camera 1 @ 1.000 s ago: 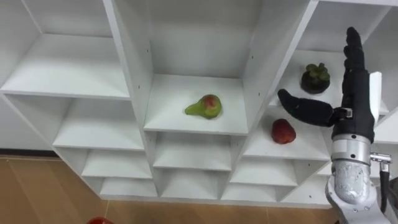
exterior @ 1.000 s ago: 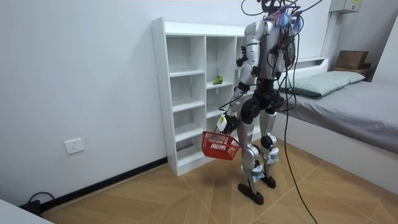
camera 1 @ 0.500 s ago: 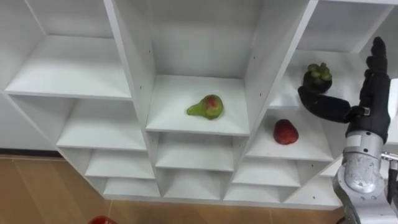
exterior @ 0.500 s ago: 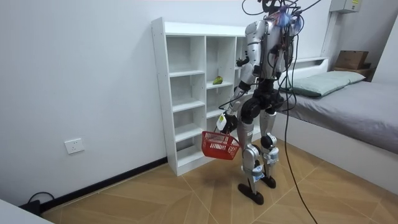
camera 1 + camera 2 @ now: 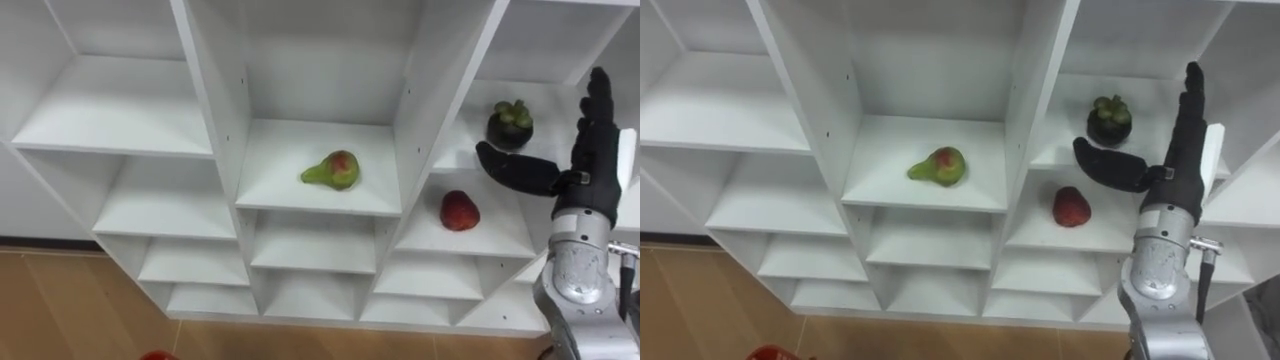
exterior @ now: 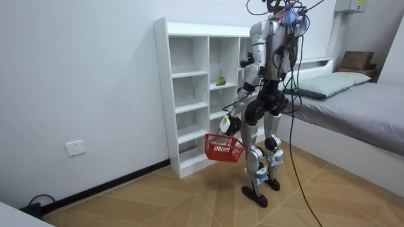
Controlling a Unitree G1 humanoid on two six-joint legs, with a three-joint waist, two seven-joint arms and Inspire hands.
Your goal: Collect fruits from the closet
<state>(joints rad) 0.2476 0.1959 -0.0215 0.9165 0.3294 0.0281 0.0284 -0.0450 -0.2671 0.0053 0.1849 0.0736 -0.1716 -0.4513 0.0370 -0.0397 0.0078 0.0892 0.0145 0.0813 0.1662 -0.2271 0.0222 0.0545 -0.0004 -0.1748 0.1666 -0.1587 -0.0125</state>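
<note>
A green-red pear (image 5: 331,170) lies on the middle shelf of the white closet (image 5: 215,110). One compartment to the right, a red fruit (image 5: 459,211) sits on the lower shelf and a dark mangosteen (image 5: 509,123) on the shelf above. My right hand (image 5: 592,160) is raised in front of that right column, open, fingers straight up and thumb stretched left, just right of the mangosteen and touching no fruit. In the room view my left hand (image 6: 228,124) hangs low at my side, shut on the handle of a red basket (image 6: 222,147).
I stand close in front of the closet on a wooden floor. The other shelves hold nothing. A bed (image 6: 353,104) stands behind me at the room view's right. The basket's red rim (image 5: 155,355) peeks in at the bottom edge.
My right hand has shifted to the right and a little down, away from the mangosteen. The fruits and the basket have not moved.
</note>
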